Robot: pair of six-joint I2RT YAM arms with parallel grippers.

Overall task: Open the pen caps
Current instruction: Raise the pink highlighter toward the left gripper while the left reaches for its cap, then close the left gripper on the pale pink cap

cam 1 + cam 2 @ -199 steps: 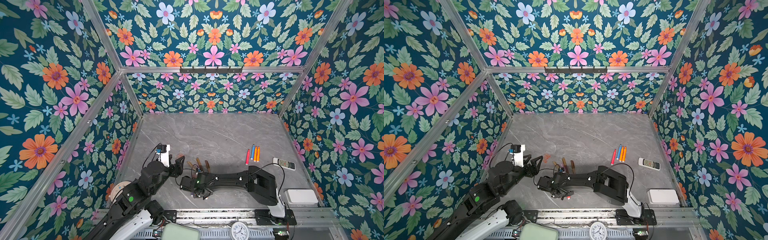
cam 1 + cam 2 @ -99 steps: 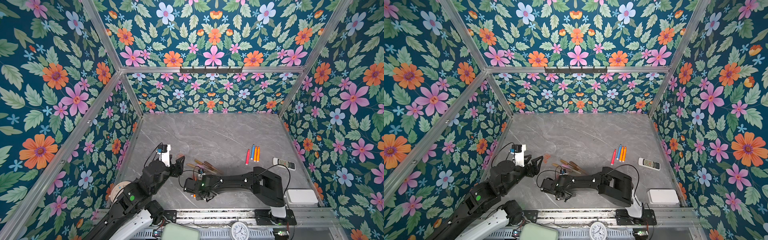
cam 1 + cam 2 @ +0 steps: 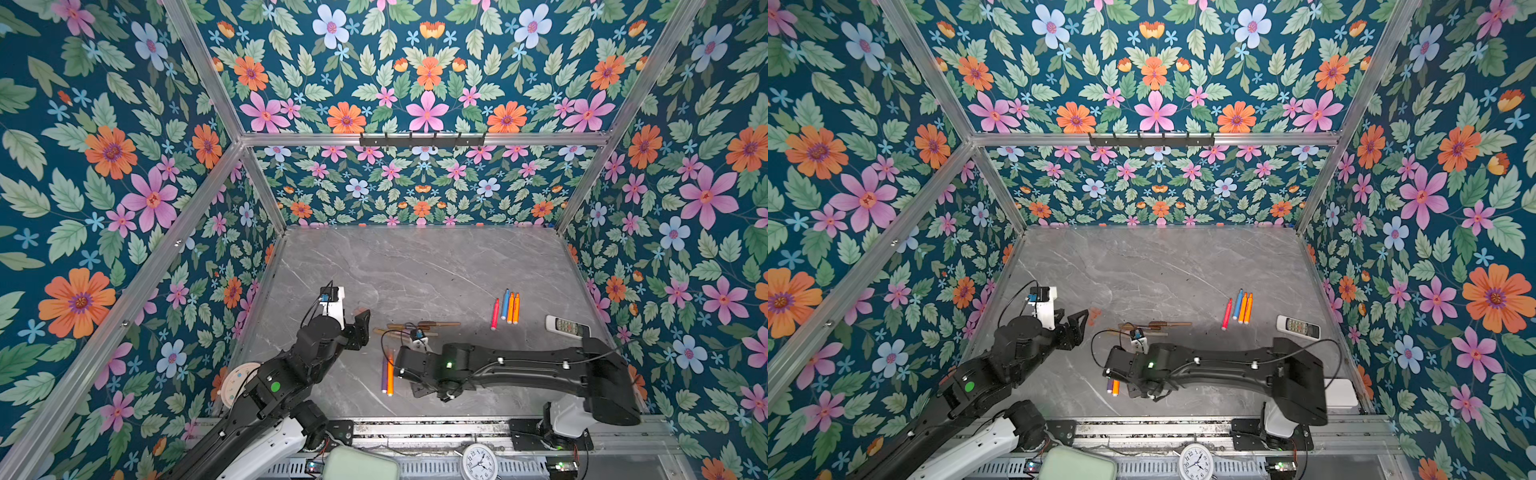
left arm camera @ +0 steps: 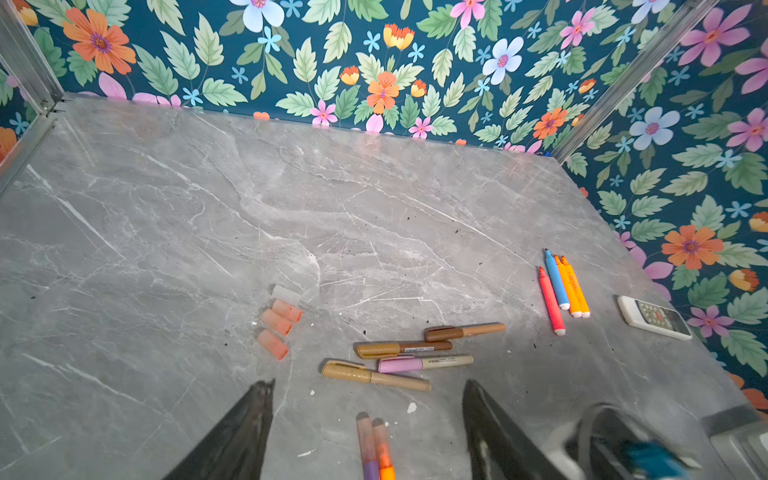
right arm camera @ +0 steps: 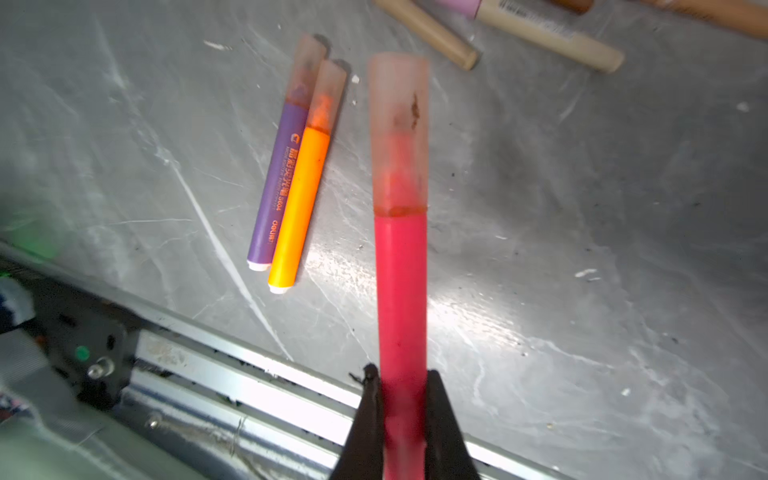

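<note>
Red-pink pen (image 5: 401, 291), clamped by its barrel in the right tool (image 5: 401, 376), is held above the worktop (image 5: 582, 208) with its translucent cap (image 5: 399, 133) left exposed, presumably so the other arm can pull it. The left tool (image 4: 368, 386) hovers nearby, jaws apart and empty. Loose caps (image 4: 276, 322) lie grouped aside, clear of the capped brown pens (image 4: 403, 347).

Tabletop (image 4: 208, 187) open behind the pens (image 4: 403, 348) and loose caps (image 4: 276, 322).
</note>
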